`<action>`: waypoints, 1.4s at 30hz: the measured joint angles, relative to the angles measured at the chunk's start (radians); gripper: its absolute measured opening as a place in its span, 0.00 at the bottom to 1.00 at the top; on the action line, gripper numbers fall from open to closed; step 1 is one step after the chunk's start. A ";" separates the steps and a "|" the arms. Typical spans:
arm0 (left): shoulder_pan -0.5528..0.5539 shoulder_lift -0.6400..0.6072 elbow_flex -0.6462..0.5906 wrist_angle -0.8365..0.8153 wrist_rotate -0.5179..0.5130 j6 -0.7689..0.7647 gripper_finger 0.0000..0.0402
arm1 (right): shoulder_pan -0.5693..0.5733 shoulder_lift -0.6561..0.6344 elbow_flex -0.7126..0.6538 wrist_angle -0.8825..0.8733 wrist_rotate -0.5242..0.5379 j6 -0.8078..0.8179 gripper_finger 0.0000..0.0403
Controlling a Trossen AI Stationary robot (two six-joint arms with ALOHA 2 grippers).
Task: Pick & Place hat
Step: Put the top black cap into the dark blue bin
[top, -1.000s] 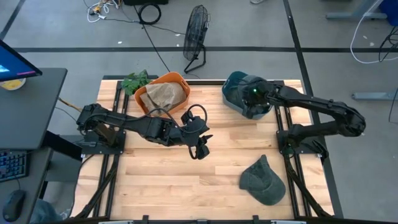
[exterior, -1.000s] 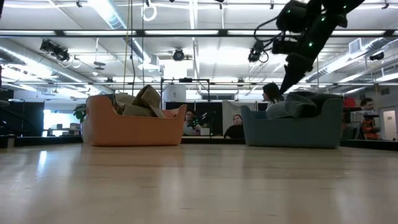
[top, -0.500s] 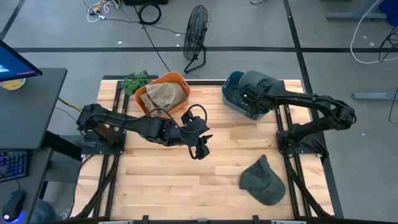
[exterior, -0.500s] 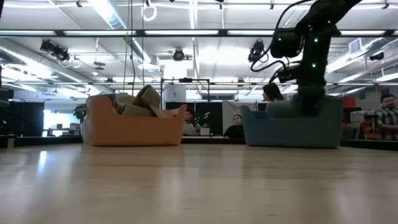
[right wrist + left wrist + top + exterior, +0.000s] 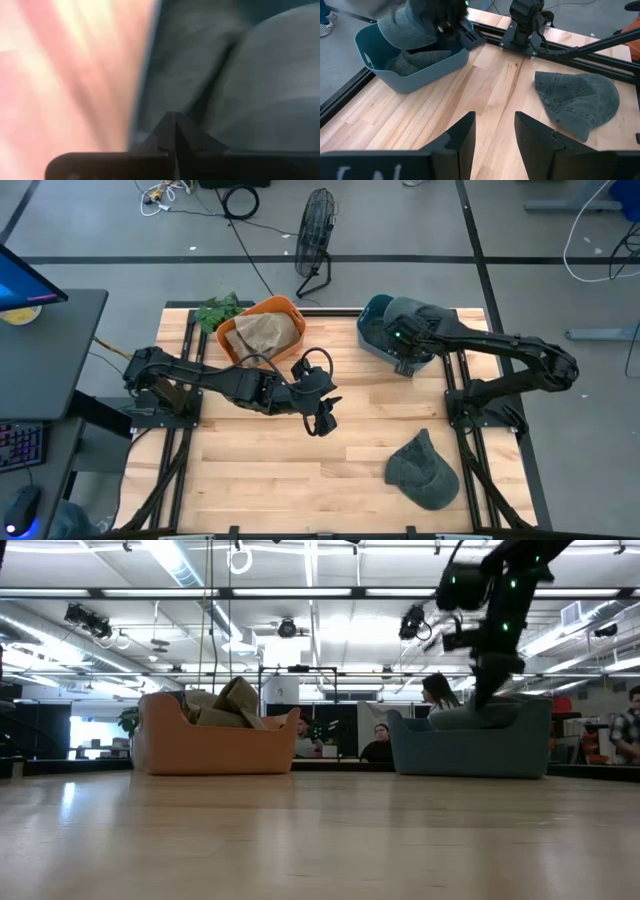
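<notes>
A grey cap [image 5: 422, 470] lies flat on the wood near the table's right near corner, also in the left wrist view [image 5: 577, 100]. More grey caps [image 5: 418, 312] are heaped in the blue bin [image 5: 372, 332] at the far right, with one draped over its rim [image 5: 407, 27]. My right gripper [image 5: 405, 363] hangs over the bin's near side, just above the heap [image 5: 468, 716]. Its fingers [image 5: 175, 122] are shut with nothing between them. My left gripper [image 5: 322, 423] waits open [image 5: 495, 135] over the table's middle.
An orange bin [image 5: 262, 330] full of tan caps stands at the far left of the table, beside a green plant [image 5: 218, 311]. Bare wood [image 5: 260, 470] lies between the two bins and along the near edge. People show in the room behind [image 5: 380, 745].
My right gripper dipped down into the blue bin, then rose out again and drew a little toward the bin's near edge. The caps in the bin now show uncovered at its far right side. The left arm kept still.
</notes>
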State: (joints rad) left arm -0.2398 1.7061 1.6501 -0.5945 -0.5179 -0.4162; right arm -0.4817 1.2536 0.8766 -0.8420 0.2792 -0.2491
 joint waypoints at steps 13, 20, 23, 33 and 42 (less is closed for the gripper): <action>0.001 0.000 0.000 0.000 0.000 0.000 0.35 | -0.259 -0.093 0.221 0.082 0.140 -0.128 0.00; 0.001 0.000 0.000 0.000 0.000 0.000 0.35 | -0.462 -0.022 0.188 0.088 0.064 -0.145 0.00; 0.001 0.000 0.000 0.000 0.000 0.000 0.35 | -0.518 0.030 0.187 0.094 0.060 -0.136 0.00; 0.001 0.000 0.000 0.000 0.000 0.001 0.35 | -0.596 0.170 0.186 0.077 0.026 -0.077 0.00; 0.003 0.000 0.000 -0.002 -0.001 0.006 0.35 | -0.572 0.140 0.186 0.150 -0.155 -0.086 0.00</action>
State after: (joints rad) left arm -0.2363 1.7061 1.6501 -0.5968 -0.5186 -0.4101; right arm -1.0538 1.3932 1.0630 -0.6923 0.1247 -0.3352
